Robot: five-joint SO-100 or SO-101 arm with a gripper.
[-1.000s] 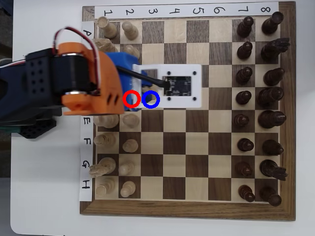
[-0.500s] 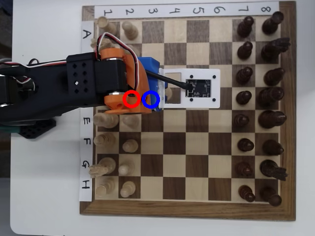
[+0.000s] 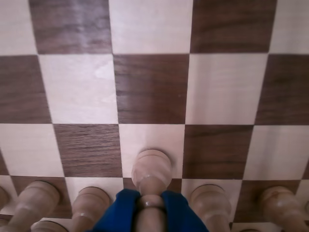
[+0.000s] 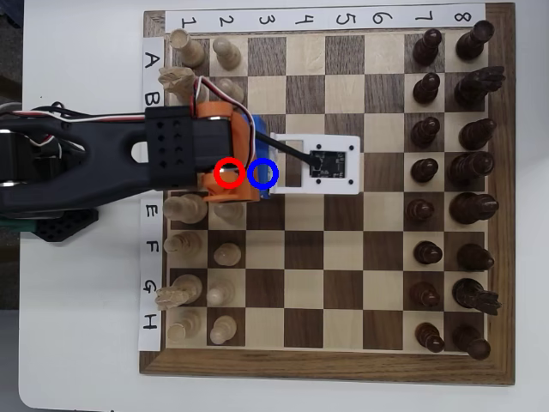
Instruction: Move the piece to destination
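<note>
In the wrist view the piece, a pale cream pawn with a round head, stands at the bottom centre. My gripper has its blue fingers pressed against both sides of the pawn's neck, shut on it. Seen from overhead, the gripper hangs over the red-ringed and blue-ringed squares and hides the pawn. The destination is the blue-ringed light square in row D, column 3, partly covered by the blue finger.
Other pale pawns stand either side of the held one. Pale pieces fill columns 1 and 2, dark pieces columns 7 and 8. The white wrist camera plate overhangs columns 3 to 5.
The arm has stretched out lower and flatter across the board's left edge. The orange gripper body came down over the ringed squares.
</note>
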